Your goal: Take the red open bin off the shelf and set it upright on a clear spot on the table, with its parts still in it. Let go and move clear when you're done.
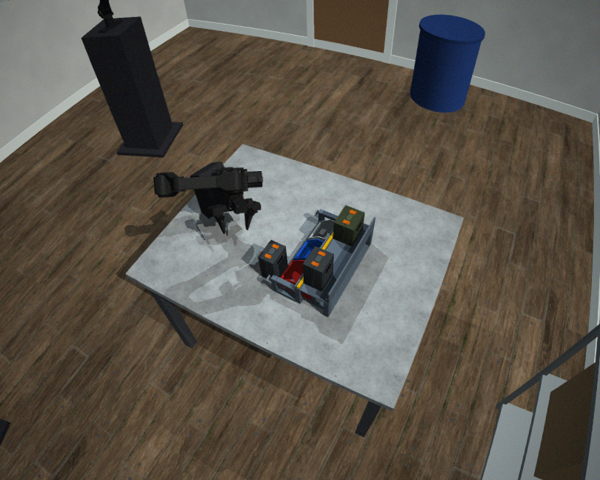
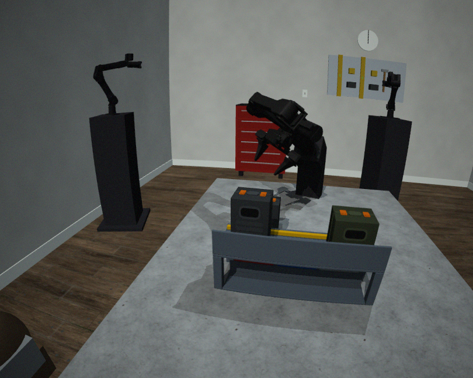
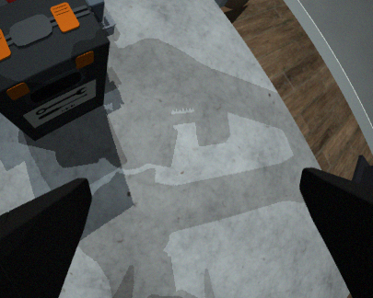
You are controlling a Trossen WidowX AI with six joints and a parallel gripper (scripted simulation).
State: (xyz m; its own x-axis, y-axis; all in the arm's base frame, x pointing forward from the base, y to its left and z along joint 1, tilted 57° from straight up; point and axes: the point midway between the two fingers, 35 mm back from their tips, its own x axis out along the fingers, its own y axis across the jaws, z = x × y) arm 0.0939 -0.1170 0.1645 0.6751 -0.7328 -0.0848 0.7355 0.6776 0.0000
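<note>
The red open bin sits in the grey shelf, at the end beside a blue bin. Its parts cannot be made out. A dark case with orange latches stands on the table right in front of the red bin, on the arm's side. My gripper is open and empty. It hangs above the table near the arm's base, apart from the case and the shelf.
A blue bin and a grey bin sit beside the red one. A yellow bar runs along the shelf. A second dark case and a green case stand on top.
</note>
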